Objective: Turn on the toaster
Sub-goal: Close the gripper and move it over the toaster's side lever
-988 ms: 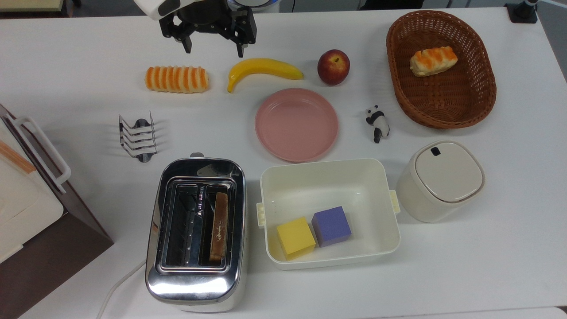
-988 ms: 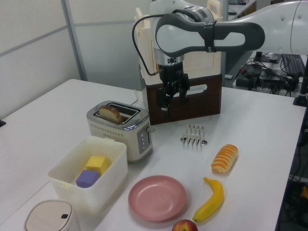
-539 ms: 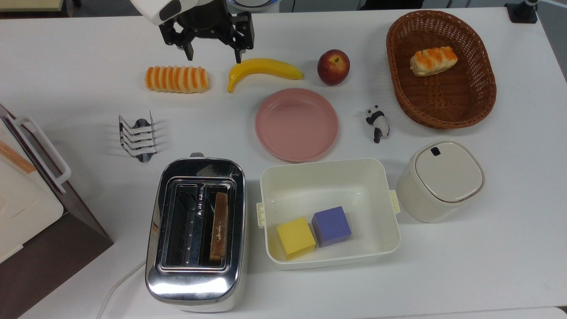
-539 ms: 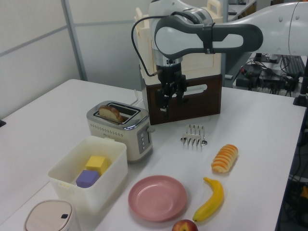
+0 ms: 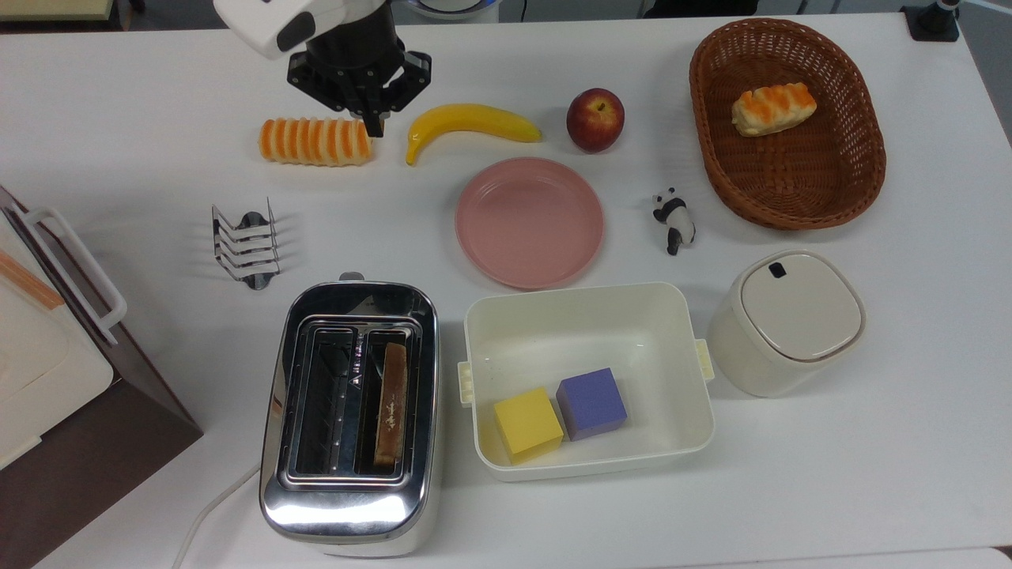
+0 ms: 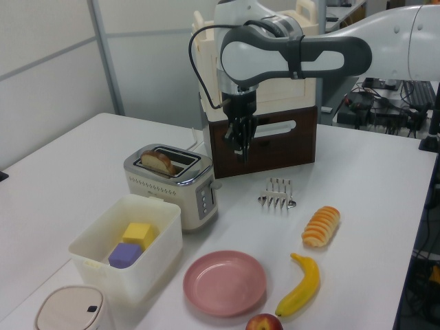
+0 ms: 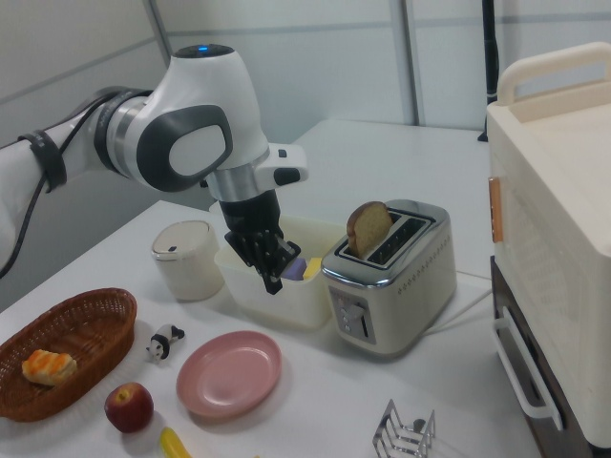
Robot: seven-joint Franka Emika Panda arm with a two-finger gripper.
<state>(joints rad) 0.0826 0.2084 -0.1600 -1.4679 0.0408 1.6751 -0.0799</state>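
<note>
Near the bottom of the top view, left of centre, sits the toaster, chrome and two-slotted, with a slice of toast standing in the slot on the top view's right. Its small lever knob pokes out of the end that faces the arm. The gripper hangs well apart from it, up by the top edge of the top view, pointing down with its fingers drawn together on nothing. In the left view the gripper is in the air above the table, to the right of the toaster and in front of the brown-and-white box appliance.

Between gripper and toaster the table lies open; the wire toast rack stands off to the top view's left of that line. Just under the fingertips in the top view are the striped orange bread roll and the banana, with the apple further to the top view's right. A pink plate lies beyond the toaster's lever end, and a white tub holding a yellow block and a purple block stands just beside the toaster on the top view's right. Further off are a panda figure, a lidded white canister and a wicker basket with a pastry in it.

Half a second ago the fingers stood wide apart; they have since closed. The toaster and everything else on the table are as they were.
</note>
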